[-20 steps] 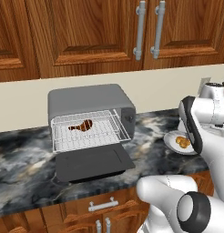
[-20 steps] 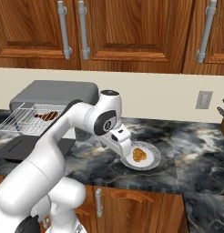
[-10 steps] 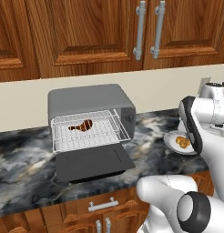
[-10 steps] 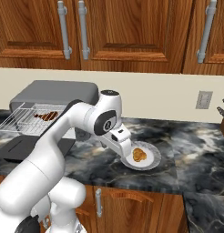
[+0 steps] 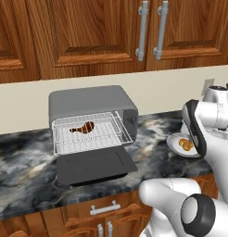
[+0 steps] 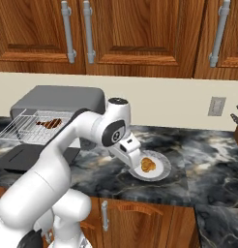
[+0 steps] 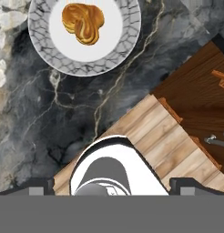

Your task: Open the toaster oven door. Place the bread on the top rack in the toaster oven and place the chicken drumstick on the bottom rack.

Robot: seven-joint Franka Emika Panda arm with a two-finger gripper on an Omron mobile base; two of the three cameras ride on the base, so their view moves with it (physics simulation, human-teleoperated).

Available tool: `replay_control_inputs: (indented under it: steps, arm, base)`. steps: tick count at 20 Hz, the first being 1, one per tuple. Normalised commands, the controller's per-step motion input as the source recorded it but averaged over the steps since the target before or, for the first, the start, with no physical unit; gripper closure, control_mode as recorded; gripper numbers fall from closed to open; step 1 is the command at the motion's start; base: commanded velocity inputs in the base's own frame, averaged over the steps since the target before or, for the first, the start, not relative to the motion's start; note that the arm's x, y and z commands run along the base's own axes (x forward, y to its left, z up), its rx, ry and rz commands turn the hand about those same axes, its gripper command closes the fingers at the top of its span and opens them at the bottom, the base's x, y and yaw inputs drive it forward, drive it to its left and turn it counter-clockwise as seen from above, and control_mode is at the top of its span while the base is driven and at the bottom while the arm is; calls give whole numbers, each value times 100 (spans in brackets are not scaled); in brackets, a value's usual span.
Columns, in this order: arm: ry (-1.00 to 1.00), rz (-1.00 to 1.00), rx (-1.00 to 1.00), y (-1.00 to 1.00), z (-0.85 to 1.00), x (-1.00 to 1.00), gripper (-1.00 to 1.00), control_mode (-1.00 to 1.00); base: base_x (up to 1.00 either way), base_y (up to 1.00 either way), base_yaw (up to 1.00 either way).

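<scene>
The big dark grey boxy toaster oven [image 5: 90,105] sits on the black marble worktop [image 5: 23,180], its flat door [image 5: 95,165] down. The brown drumstick [image 5: 83,127] lies on its pulled-out wire rack [image 5: 90,134]. Beside the oven, the golden bread [image 6: 148,165] waits on a round white plate [image 6: 163,171]. The pincer [image 6: 132,156] hangs spread wide and empty just short of it; a crooked grab could push the bread off.

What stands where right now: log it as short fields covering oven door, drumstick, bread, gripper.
toaster oven door: open, folded down flat in front of the toaster oven
chicken drumstick: lying on a pulled-out wire rack; which rack, cannot tell
bread: on the round plate on the counter, right of the oven
gripper: open, holding nothing, above the counter edge short of the plate
</scene>
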Motion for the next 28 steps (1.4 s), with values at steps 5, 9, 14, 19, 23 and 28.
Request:
replay_control_inputs:
  steps: [5,9,14,19,23,28]
  arm:
    - [4,0,0,-22,-21,35,-100,-100]
    - [6,0,-2,-23,-26,38,-100,-100]
    - [0,1,5,-27,-27,35,-100,-100]
    - [0,5,14,-22,-27,34,-100,-100]
    - [0,1,3,-5,-24,37,-100,-100]
    - [2,0,0,-1,-20,39,-100,-100]
  base:
    - [0,0,0]
    - [0,0,0]
    - [0,0,0]
    - [0,0,0]
    - [0,0,0]
    - [0,0,0]
